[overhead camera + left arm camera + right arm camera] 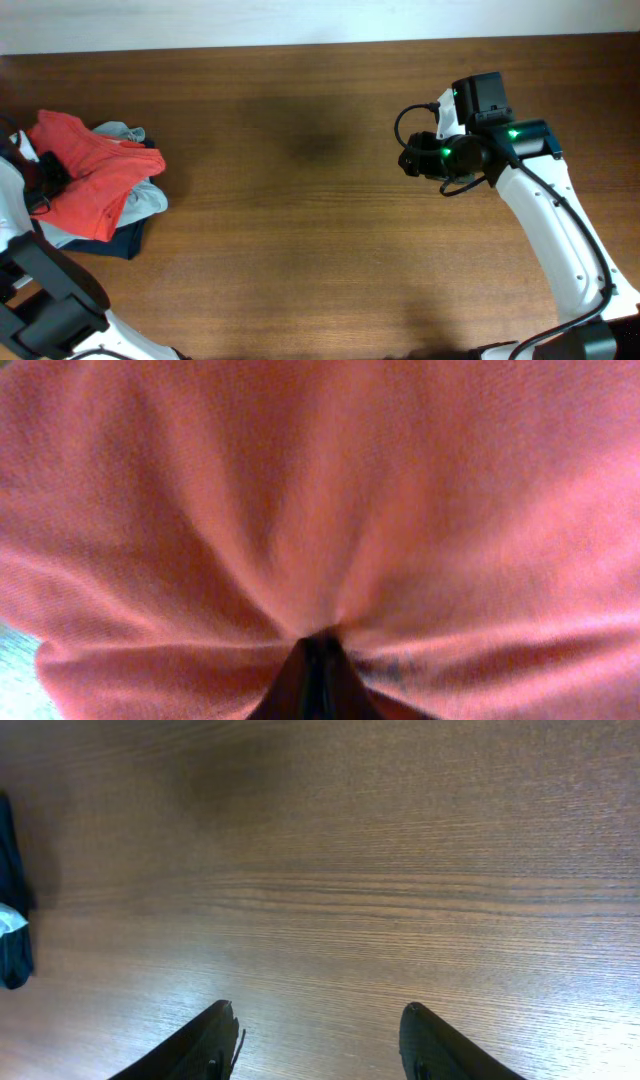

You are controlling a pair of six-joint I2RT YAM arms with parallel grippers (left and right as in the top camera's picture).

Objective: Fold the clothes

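Brown wooden table (300, 200), crumpled orange-red soft T-shirt (90, 175) atop grey-blue and navy pieces (135, 205) at far left, left gripper (318, 660) pinched shut on its fabric, right gripper (318, 1015) open over bare wood: likely risk, one-point pinch drags whole heap or slips.

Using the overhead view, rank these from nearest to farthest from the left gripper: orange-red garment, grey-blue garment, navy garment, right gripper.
1. The orange-red garment, at the far left, pinched by the left gripper.
2. The grey-blue garment and navy garment, poking out beside it: too close to call.
3. The right gripper, far off on the right.
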